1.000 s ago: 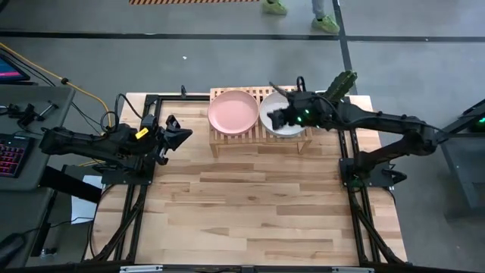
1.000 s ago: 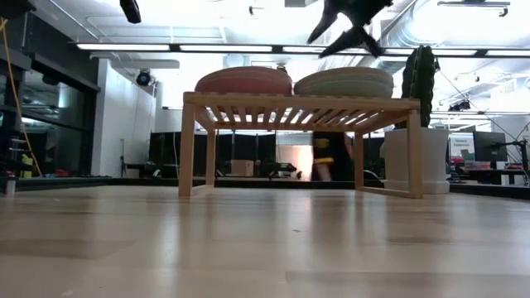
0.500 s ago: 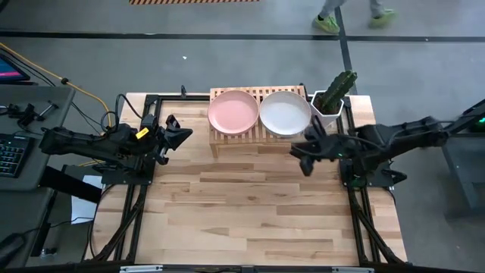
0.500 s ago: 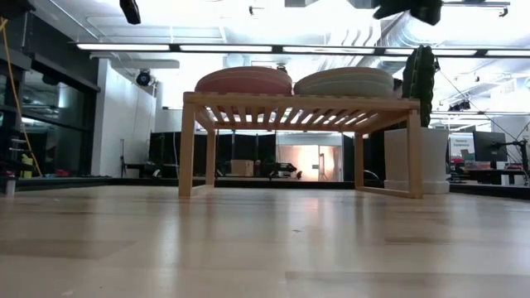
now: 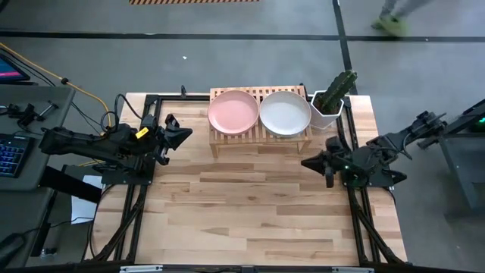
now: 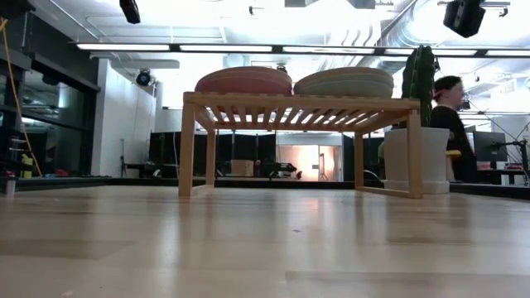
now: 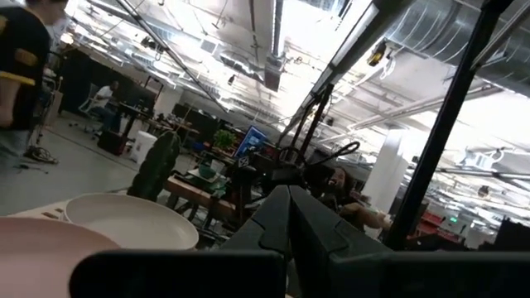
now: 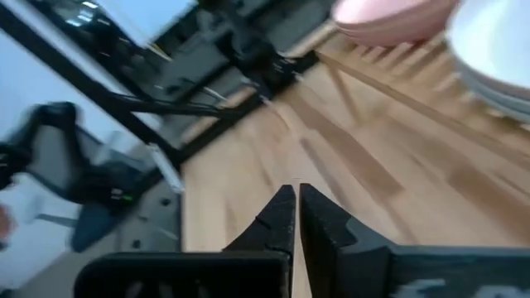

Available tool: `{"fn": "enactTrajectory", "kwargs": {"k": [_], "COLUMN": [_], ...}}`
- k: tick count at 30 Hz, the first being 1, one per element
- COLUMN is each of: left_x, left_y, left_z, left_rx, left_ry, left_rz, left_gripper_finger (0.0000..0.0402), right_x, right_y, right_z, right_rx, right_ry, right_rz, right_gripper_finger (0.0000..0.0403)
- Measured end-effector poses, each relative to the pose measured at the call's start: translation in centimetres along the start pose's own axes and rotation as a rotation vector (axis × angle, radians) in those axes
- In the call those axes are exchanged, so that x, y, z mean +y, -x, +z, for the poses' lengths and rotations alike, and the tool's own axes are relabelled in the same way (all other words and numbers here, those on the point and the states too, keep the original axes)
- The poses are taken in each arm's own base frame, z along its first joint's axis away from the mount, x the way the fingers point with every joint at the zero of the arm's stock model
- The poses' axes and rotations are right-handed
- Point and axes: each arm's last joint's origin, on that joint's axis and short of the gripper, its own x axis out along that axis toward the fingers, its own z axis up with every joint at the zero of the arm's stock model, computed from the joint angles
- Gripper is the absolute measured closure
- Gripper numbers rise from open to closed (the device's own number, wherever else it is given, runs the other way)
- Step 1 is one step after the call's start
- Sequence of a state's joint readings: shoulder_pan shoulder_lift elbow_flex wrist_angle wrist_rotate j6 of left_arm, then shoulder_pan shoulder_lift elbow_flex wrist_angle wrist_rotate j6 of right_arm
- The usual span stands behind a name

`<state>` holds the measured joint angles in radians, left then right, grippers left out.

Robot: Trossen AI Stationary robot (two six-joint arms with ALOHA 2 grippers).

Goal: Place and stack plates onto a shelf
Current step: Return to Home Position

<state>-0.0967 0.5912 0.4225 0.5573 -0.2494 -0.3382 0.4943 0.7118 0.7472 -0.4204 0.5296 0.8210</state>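
On the light-wood shelf (image 5: 259, 130) at the table's far edge sit two stacks of plates, side by side on the slatted top: a pink stack (image 5: 233, 111) on the left and a pale stack (image 5: 285, 114) on the right. The low view shows both stacks, pink (image 6: 243, 80) and pale (image 6: 344, 82), bottoms on the slats. My right gripper (image 5: 306, 161) hangs shut and empty near the table's right edge, in front of the shelf. At the left edge my left gripper (image 5: 184, 135) waits, also shut and empty.
A white pot with a cactus (image 5: 331, 102) stands just right of the shelf. Black arm frames run along both sides of the table. The bare wooden tabletop (image 5: 250, 205) stretches in front of the shelf. A person (image 6: 451, 124) shows in the room beyond the table.
My right gripper has drawn back from above the pale stack on the shelf toward the table's right and near edges, swinging round, and its fingers have shut on nothing. Both stacks stay as they were.
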Motion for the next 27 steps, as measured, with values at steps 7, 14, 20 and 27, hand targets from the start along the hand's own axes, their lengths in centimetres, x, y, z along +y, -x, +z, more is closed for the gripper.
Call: {"fn": "enactTrajectory", "kwargs": {"k": [7, 14, 20, 27], "left_x": [0.0, 0.5, 0.8, 0.7], "left_y": [1.0, 3.3, 4.8, 5.3], "left_z": [0.2, 0.5, 0.7, 0.5], "left_rx": [0.061, 0.153, 0.195, 0.255], "left_ry": [-0.012, -0.047, -0.066, -0.069], "left_rz": [-0.042, -0.009, -0.020, -0.108], "left_gripper_finger": [0.0402, 0.0401, 0.0402, 0.0402], "right_x": [0.8, 1.6, 1.7, 1.6], "right_y": [-0.3, -0.5, -0.5, -0.6], "right_z": [0.3, 0.8, 0.8, 0.9], "right_rx": [-0.072, -0.083, -0.082, -0.101], "right_ry": [0.080, 0.121, 0.057, -0.023], "right_rz": [0.116, 0.123, 0.128, 0.107], "right_gripper_finger": [0.0402, 0.0403, 0.0403, 0.0403]}}
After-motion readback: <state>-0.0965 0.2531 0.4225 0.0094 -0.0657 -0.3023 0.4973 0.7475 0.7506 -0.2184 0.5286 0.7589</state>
